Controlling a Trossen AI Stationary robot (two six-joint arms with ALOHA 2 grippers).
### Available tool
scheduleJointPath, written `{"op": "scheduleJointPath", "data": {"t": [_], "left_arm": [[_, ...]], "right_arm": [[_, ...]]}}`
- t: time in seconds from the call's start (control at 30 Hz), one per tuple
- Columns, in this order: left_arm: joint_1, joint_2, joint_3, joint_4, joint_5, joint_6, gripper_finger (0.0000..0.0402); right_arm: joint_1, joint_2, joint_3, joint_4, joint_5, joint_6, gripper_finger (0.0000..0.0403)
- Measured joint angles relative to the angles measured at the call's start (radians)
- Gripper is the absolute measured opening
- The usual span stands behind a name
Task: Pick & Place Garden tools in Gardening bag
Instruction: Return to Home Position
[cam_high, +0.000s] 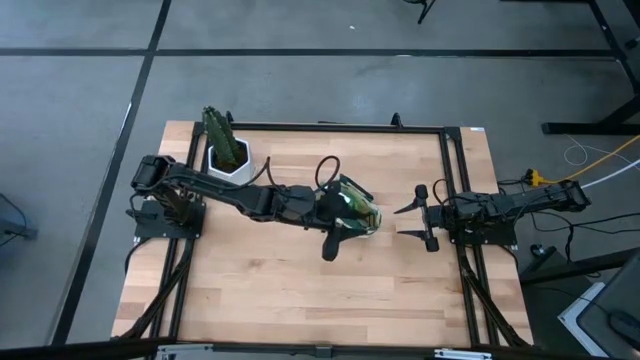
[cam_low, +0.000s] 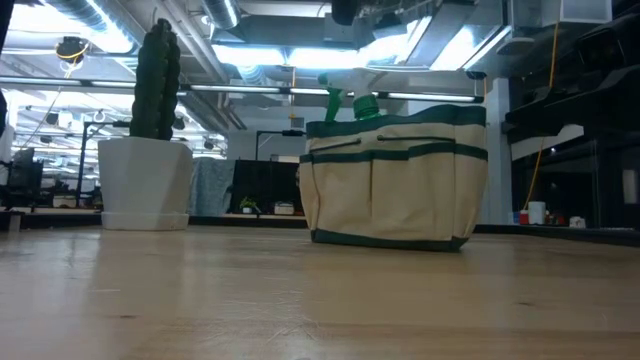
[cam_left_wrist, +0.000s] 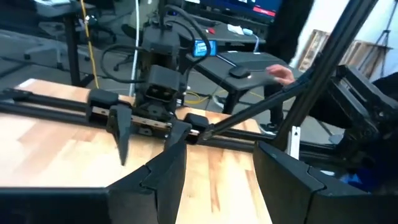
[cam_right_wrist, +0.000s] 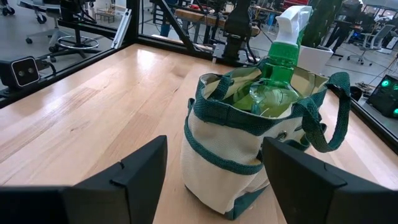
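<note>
The tan gardening bag (cam_high: 358, 208) with dark green trim stands upright on its base mid-table; it also shows in the low view (cam_low: 395, 180) and the right wrist view (cam_right_wrist: 236, 155). A bright green spray bottle (cam_right_wrist: 277, 68) stands inside it, its white top sticking out. My left gripper (cam_high: 338, 222) hovers open and empty over the bag; its fingers (cam_left_wrist: 168, 180) hold nothing between them. My right gripper (cam_high: 415, 223) is open and empty to the bag's right, facing it. The trowel, rake and shears do not show.
A white hexagonal pot with a green cactus-like plant (cam_high: 226, 150) stands at the table's far left, behind the left arm. A black frame rail (cam_high: 455, 200) runs along the table's right edge. Bare wood lies on the near half. A person's hand (cam_left_wrist: 280, 73) shows in the room beyond.
</note>
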Motion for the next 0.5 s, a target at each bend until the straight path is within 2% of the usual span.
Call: {"op": "scheduleJointPath", "data": {"t": [0.5], "left_arm": [[-0.028,0.068,0.0,0.13,-0.146,0.02,0.0182]], "right_arm": [[0.0,0.0,0.0,0.0,-0.001,0.0,0.0265]]}}
